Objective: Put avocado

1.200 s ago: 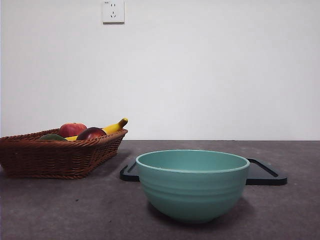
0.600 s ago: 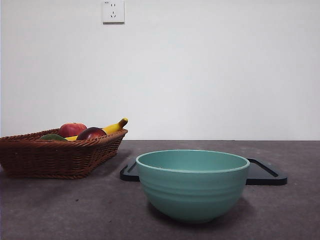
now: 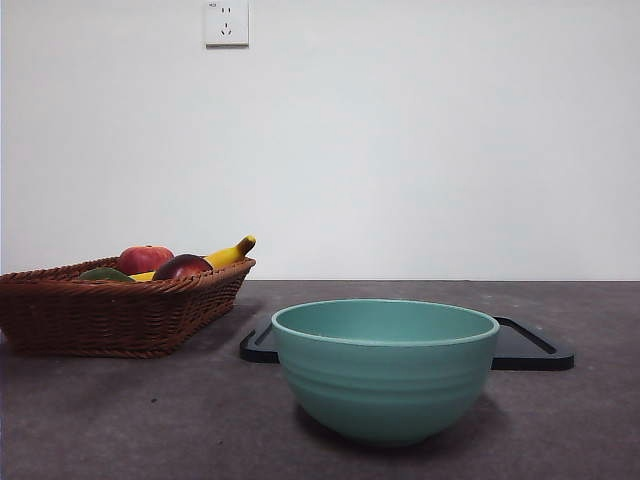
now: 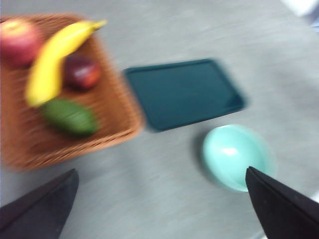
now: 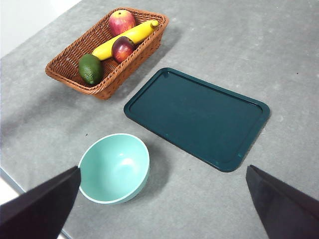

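Lying in the brown woven wicker basket (image 5: 70,68) at far left, the dull dark-green rounded avocado (image 5: 90,68) sits untouched; both arms' fingers spread wide, holding nothing

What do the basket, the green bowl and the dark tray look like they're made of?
The basket looks like woven brown wicker, its strands showing. The bowl seems glazed ceramic or melamine: smooth, ribbed, soft sheen. The tray is probably moulded plastic, with a smooth dark surface and raised rim.

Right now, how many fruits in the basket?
4, all in the basket: apple at one end, banana along the middle, dark red fruit beside it, avocado at the other end. Nothing seems hidden beneath.
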Available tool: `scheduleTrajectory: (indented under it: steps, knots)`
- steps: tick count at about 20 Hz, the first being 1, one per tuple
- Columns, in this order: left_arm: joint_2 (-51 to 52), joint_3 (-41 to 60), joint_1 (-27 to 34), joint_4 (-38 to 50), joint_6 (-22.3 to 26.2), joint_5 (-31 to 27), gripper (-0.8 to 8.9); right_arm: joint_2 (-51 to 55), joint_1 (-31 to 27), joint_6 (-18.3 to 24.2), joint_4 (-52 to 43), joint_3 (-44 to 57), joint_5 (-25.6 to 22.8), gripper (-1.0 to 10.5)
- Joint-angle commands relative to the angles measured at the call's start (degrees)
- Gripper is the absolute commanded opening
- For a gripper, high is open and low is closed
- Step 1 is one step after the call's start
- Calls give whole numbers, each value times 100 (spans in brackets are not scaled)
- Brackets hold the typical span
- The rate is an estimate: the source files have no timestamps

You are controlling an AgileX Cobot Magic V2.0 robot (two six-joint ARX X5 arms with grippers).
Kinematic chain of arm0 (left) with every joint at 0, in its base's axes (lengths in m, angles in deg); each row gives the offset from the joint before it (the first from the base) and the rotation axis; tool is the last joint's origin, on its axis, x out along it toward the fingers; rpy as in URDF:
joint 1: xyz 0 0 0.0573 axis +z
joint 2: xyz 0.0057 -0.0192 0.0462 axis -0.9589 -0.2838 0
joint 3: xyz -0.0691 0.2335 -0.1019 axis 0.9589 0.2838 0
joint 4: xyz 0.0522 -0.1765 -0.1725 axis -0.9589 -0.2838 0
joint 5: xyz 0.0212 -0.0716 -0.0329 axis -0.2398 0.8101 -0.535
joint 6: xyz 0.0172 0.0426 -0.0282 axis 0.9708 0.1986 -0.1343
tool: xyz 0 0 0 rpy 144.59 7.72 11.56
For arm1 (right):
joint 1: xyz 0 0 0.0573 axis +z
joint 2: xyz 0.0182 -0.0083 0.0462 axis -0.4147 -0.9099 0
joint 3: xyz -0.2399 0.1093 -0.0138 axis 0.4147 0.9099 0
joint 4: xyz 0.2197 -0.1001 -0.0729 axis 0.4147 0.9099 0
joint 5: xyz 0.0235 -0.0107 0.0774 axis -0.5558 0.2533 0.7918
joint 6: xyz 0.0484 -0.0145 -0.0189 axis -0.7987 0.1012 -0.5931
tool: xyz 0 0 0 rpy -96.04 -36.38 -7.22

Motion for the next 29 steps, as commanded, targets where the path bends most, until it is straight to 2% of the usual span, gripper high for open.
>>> scheduleTrajectory:
  steps: [1, 7, 12, 17, 22, 29]
  knots:
    - [-396, -138, -20, -48, 31, -461, 750, -15, 20, 46, -55, -96, 15, 686]
    - [-2033, -420, -9, 153, -262, -601, 750, -15, 20, 46, -55, -96, 15, 686]
    - [-3689, -1342, -9, 107, -669, -603, 750, -15, 20, 46, -55, -96, 15, 686]
    - [-5182, -2302, -2, 13, -702, -841, 749, -15, 20, 46, -55, -96, 15, 686]
    - [-6234, -2776, 61, -4, -730, -922, 749, -15, 20, 44, -55, -96, 17, 686]
    - [-7123, -2835, 190, 280, -1005, -927, 749, -15, 20, 37, -55, -96, 20, 686]
